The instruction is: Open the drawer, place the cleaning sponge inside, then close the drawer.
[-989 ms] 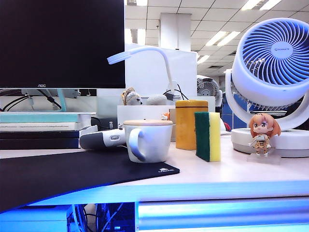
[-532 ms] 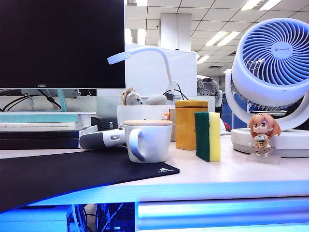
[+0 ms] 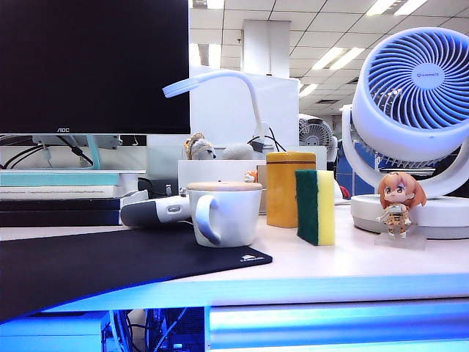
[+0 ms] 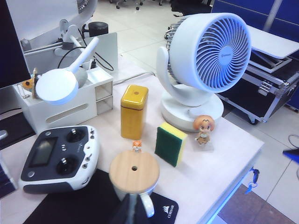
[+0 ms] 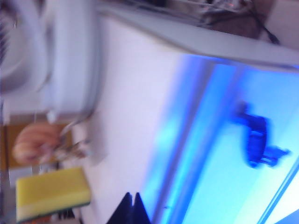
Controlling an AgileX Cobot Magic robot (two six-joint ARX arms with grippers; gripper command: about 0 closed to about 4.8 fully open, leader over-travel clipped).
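The cleaning sponge (image 3: 316,207), yellow foam with a dark green layer, stands on edge on the white desk between a yellow tin (image 3: 290,188) and a small figurine (image 3: 399,204). Below the desktop, the drawer (image 3: 337,326) shows its flat front glowing blue, flush under the slab. Neither gripper appears in the exterior view. My left gripper (image 4: 133,210) hangs shut and empty above a lidded white mug (image 4: 134,171), with the sponge (image 4: 170,143) further out. My right gripper (image 5: 132,196) is shut and empty near the desk's front edge, between the sponge (image 5: 51,193) and the blue drawer front (image 5: 224,154); this view is blurred.
A large white fan (image 3: 414,125) stands behind the figurine. A black mouse mat (image 3: 110,264), a handheld controller (image 4: 58,156), a monitor (image 3: 91,66), a white desk lamp (image 4: 58,86) and a white organiser box (image 4: 65,105) fill the left and back of the desk.
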